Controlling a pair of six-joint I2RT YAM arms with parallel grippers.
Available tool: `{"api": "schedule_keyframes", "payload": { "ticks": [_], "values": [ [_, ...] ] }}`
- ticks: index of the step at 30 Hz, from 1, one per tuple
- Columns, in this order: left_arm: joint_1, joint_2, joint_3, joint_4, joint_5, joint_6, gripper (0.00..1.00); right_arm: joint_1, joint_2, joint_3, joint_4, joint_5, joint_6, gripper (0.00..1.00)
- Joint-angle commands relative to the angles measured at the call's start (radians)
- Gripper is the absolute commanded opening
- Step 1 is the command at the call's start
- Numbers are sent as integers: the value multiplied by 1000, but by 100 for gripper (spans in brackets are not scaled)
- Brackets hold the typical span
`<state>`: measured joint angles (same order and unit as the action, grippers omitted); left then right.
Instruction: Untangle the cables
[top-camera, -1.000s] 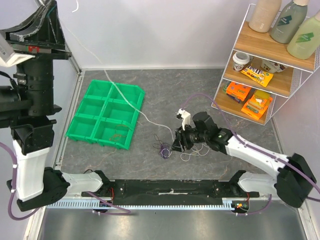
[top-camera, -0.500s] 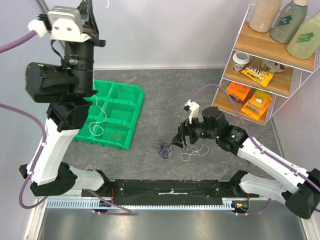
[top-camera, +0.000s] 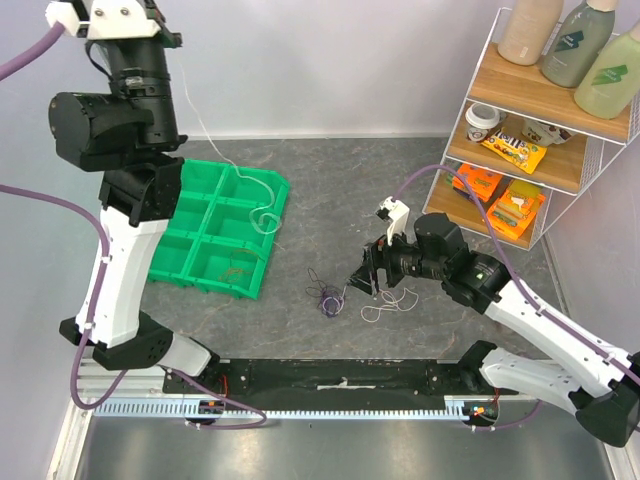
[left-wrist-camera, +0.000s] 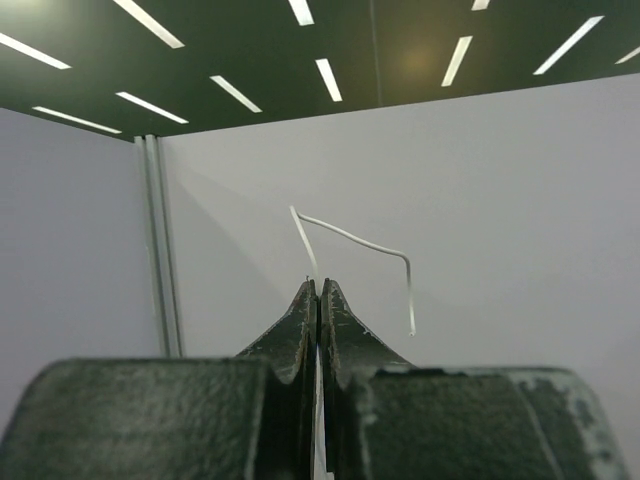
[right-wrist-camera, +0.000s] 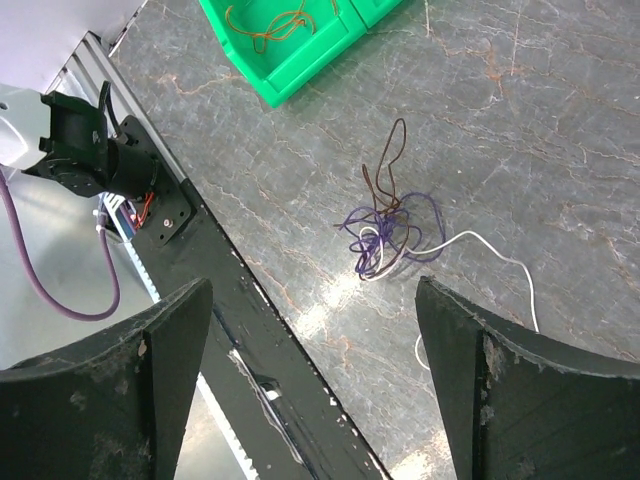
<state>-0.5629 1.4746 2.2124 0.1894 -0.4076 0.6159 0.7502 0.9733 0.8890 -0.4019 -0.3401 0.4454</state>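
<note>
Only the wrist view shows the left tool (left-wrist-camera: 318, 292) pinching white cable (left-wrist-camera: 350, 234).

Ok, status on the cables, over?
Left gripper shut on white cable, held high. Right gripper open above tangled clump. Nothing in between.

A grey marbled tabletop (top-camera: 400, 180) sits between pale walls (top-camera: 330, 60), a wire-and-wood shelf (top-camera: 520, 88) at right, strip lights (left-wrist-camera: 327, 78) overhead.
</note>
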Motion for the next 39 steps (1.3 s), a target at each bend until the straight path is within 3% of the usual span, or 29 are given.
{"api": "schedule_keyframes", "payload": {
  "ticks": [1, 21, 33, 35, 39],
  "values": [
    [66, 4, 21, 59, 21, -56, 2, 1, -24, 19, -12, 19, -5, 90],
    [300, -91, -374, 48, 15, -238, 2, 1, -21, -12, -3, 32, -5, 90],
    [354, -88, -398, 42, 38, -248, 2, 1, -24, -10, -3, 32, -1, 90],
    [354, -115, -440, 6, 42, -318, 2, 1, -27, -13, -5, 36, -2, 90],
    [354, -219, -672, -74, 37, -533, 2, 1, -24, -10, -3, 44, -4, 90]
  ]
}}
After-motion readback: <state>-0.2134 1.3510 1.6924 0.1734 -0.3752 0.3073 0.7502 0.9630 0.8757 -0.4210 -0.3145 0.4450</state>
